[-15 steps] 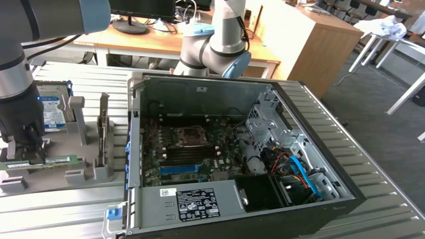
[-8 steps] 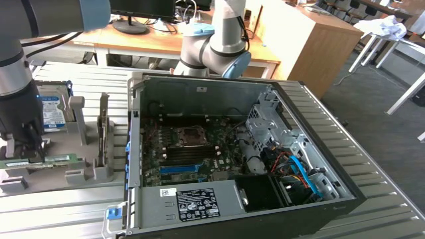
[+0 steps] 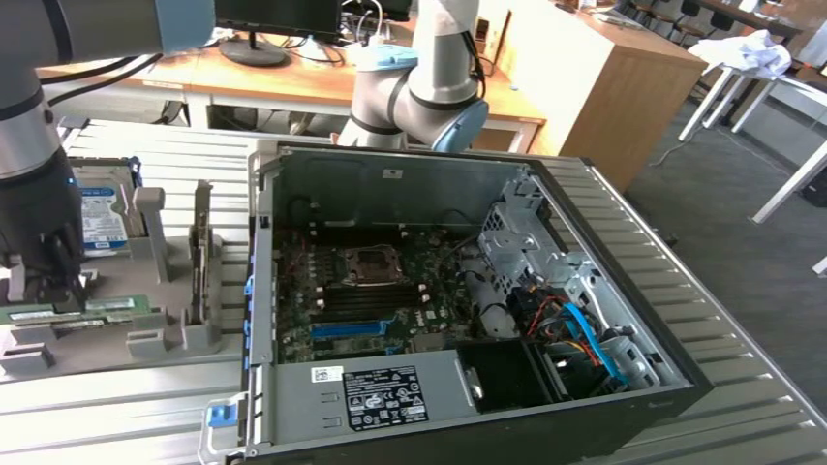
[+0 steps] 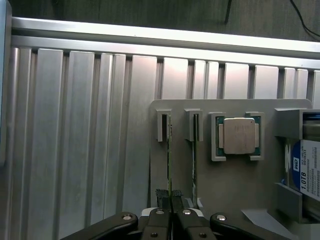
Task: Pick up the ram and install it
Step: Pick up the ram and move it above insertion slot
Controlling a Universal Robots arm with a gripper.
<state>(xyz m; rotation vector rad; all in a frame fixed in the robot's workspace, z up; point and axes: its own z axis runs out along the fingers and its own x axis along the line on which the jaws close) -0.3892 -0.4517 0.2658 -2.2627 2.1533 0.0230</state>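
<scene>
In the wrist view the gripper (image 4: pixel 169 199) was almost fully closed, its pads pinching the thin edge of the ram (image 4: pixel 169 160), which stood on edge in a slot of the grey holder (image 4: pixel 235 180). A second stick (image 4: pixel 194 160) stood just beside it, then a processor (image 4: pixel 239 135) and a hard drive (image 4: pixel 307 170). The exterior view added the open computer case (image 3: pixel 387 184), well apart toward that view's right, with a blue slot (image 3: pixel 349 329) inside.

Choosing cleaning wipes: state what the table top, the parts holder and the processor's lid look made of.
Table top: likely brushed aluminium; ribbed silver slats with soft glare.
Parts holder: probably matte grey plastic, possibly printed; dull, no glare.
Processor's lid: metal; satin silver-beige sheen, on a green board.
</scene>
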